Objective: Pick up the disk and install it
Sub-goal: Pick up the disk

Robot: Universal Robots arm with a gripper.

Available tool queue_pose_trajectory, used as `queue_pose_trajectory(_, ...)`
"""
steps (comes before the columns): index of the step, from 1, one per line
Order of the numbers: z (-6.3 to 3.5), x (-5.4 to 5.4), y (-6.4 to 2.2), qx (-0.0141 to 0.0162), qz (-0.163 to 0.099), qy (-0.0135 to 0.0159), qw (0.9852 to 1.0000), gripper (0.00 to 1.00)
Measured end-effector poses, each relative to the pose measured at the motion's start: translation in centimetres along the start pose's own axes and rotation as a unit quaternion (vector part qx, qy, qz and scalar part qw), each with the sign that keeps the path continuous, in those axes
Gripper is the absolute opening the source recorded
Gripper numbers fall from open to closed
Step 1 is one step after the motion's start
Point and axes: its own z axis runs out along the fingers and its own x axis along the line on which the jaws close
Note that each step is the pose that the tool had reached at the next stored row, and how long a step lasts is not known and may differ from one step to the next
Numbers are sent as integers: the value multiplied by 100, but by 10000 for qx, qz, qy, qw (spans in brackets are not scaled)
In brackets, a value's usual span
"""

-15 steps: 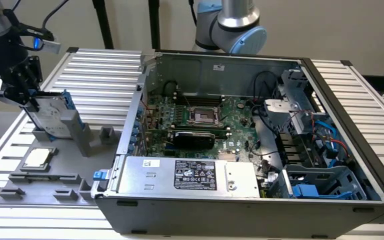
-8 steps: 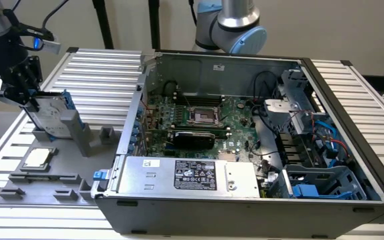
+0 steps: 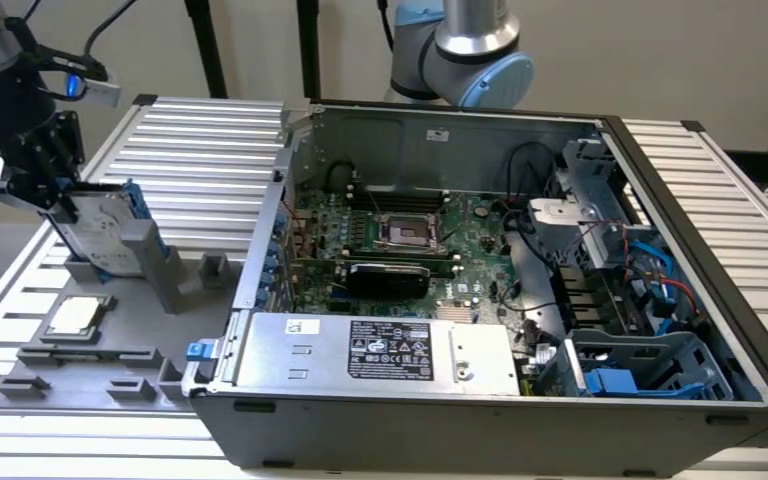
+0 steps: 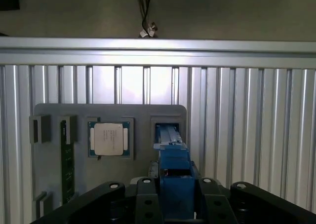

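Ribbed metal table (image 3: 204, 135) below, gripper (image 3: 61, 190) clamped on the disk (image 3: 101, 228). Grey stand (image 3: 157, 268) beneath the tool presents it upright, edges free for gripping.

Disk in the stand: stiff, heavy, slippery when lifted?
Likely stiff: the disk looks like a metal-cased slab. Probably dense for its size. Its blue carrier rails look like smooth plastic, so it may slip. Standing on edge in the grey holder, it could tip if nudged.

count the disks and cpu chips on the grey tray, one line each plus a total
disk: 1
CPU chip: 1
total: 2
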Motion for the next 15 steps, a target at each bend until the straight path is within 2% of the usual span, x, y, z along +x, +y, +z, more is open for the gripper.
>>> queue_pose_trajectory(3,-82,-1,1,-1,0,0,10000,33)
queue_pose_trajectory(15,-624,-7,-6,-2,0,-4,10000,33)
